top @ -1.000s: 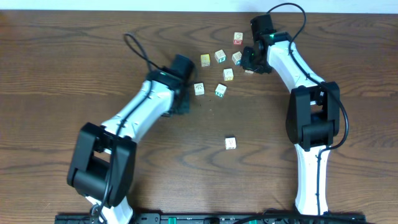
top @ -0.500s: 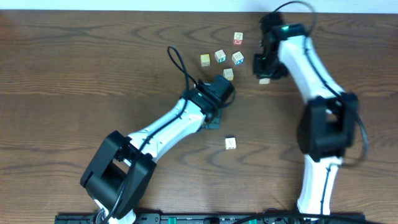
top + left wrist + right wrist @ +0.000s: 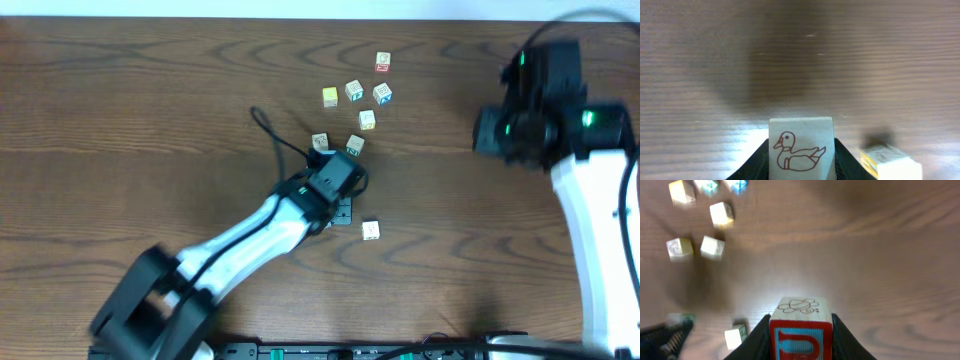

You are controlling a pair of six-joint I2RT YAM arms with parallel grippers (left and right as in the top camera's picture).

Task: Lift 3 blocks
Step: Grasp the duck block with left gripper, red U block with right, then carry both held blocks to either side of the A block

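Fingers of our left arm gripped the duck block, right fingers the red block, so we judged several blocks left to lift.

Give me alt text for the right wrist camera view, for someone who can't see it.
The right gripper holds a small wooden block between its fingers above the wooden table. The block's near face is red with a pale letter, and its top shows an outline drawing. Several loose cubes lie blurred on the table at upper left.
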